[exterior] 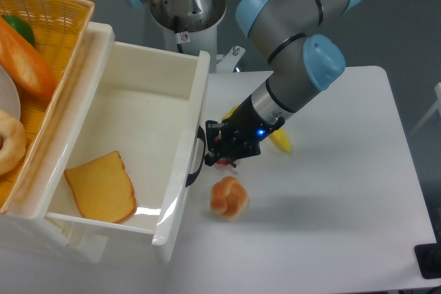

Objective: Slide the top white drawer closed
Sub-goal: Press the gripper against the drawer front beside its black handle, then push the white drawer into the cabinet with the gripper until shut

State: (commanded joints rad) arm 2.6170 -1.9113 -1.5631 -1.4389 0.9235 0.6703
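Note:
The top white drawer [138, 108] is pulled far out of the white cabinet [41, 228] at the left. It is a deep, glossy box with a slice of toast [102, 187] lying inside. Its curved black handle [196, 160] is on the front wall, which faces right. My gripper [213, 146] is just to the right of that front wall, level with the handle and right up against it. Its dark fingers are shut but blend into the handle, so I cannot tell whether they touch it.
A woven yellow basket [58, 15] with bread and other food sits on top of the cabinet. A bread roll [229, 197] lies on the white table [331, 225] near the drawer front. A banana [280, 140] and a small red thing [224, 162] lie under my wrist.

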